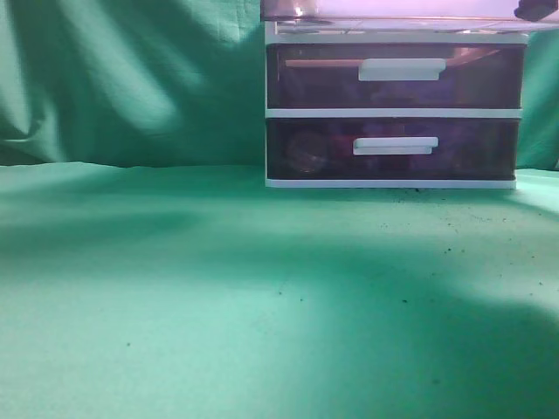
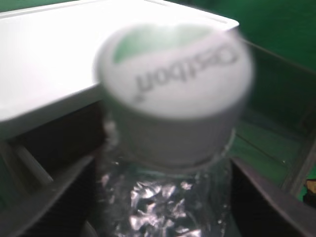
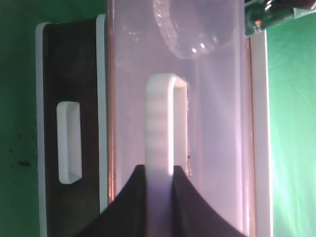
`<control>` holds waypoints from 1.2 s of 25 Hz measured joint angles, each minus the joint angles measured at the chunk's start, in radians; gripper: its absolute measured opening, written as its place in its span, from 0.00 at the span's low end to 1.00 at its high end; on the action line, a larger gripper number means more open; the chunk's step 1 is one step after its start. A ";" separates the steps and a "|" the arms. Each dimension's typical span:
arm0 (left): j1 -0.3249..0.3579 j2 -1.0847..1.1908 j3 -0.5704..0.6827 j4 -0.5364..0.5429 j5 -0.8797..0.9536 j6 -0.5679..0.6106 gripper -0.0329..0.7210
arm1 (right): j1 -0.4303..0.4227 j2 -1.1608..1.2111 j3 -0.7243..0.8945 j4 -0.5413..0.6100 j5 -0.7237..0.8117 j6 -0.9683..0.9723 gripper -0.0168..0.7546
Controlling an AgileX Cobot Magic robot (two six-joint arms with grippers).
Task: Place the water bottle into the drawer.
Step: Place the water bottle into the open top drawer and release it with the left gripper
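Two pincers engaged: my right pincer (image 3: 159, 180) clamps the drawer (image 3: 207, 123) handle (image 3: 165, 118), my left pincer (image 2: 163, 207) grips the water bottle (image 2: 170, 123) over the open drawer toward 12 o'clock; lower plumb before releasing.

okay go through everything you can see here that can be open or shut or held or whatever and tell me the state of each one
Top drawer: pulled out.
Middle drawer: shut.
Bottom drawer: shut.
Water bottle: capped, held over the open drawer.
Right gripper: fingers shut on the top drawer's white handle.
Left gripper: holding the bottle by the look of it, fingers mostly out of frame.
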 joint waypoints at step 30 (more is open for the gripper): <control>-0.181 0.369 -0.418 -0.863 -0.242 0.912 0.72 | 0.000 0.000 0.001 0.005 0.006 0.046 0.15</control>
